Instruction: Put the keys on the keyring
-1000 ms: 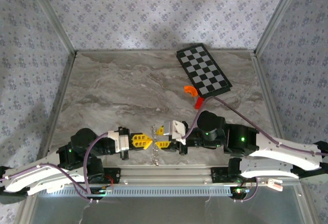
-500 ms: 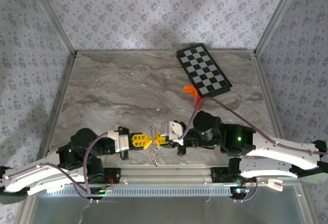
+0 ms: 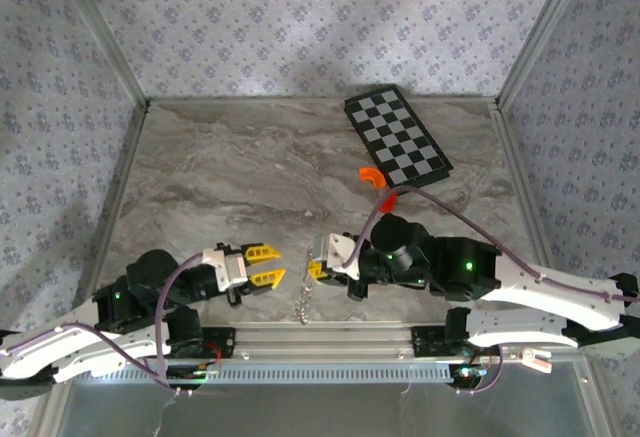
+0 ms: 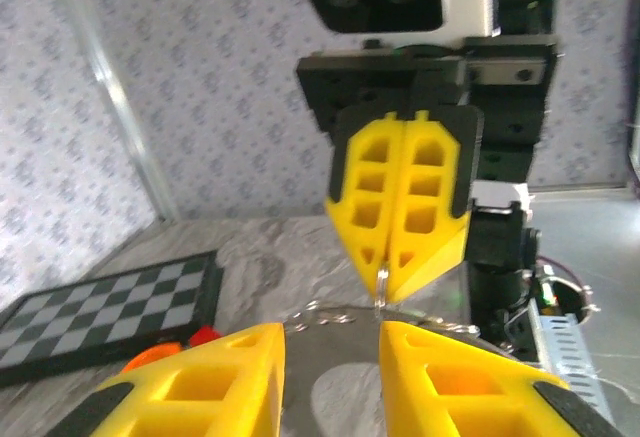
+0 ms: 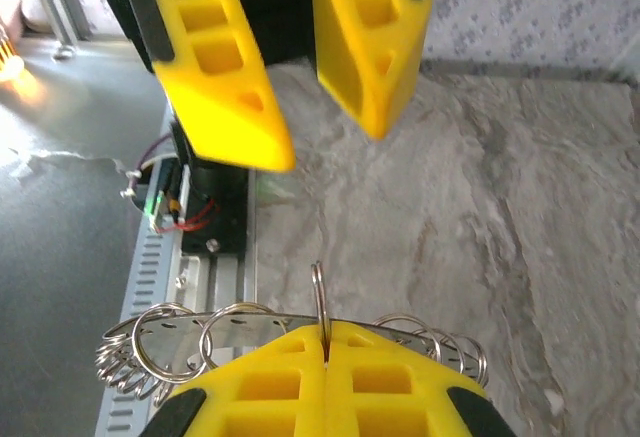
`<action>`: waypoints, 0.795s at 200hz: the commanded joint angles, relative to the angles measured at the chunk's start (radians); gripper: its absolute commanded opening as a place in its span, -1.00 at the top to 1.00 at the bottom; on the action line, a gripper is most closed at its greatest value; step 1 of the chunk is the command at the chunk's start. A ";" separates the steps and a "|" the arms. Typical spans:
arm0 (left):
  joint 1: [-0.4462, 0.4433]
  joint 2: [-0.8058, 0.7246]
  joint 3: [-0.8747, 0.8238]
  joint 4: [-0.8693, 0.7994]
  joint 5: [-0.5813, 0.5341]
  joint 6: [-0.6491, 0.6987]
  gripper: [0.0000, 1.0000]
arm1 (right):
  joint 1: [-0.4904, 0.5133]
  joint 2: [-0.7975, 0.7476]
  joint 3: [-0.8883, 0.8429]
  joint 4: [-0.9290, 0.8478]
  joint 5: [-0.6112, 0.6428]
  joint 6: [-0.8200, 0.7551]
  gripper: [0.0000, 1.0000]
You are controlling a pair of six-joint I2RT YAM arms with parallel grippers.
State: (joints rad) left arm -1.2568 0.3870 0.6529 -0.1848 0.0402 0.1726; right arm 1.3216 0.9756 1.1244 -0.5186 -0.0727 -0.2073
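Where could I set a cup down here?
The left and middle of the table lie bare, from the left wall to the checkered board. Crowded: the near edge around the dangling keyring, and around the orange piece.

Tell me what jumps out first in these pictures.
At the near middle, the right gripper is shut on the keyring, whose silvery rings trail toward the near edge. Facing it from the left, the left gripper is open and empty. A checkerboard lies at the far right.
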 commanded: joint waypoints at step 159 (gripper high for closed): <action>0.003 0.209 0.038 0.128 0.019 -0.016 0.27 | -0.018 0.163 0.273 -0.342 0.073 -0.059 1.00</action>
State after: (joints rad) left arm -1.2568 0.5861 0.7021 -0.1490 0.0368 0.1638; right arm 1.3083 1.1442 1.3624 -0.8875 0.0113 -0.2474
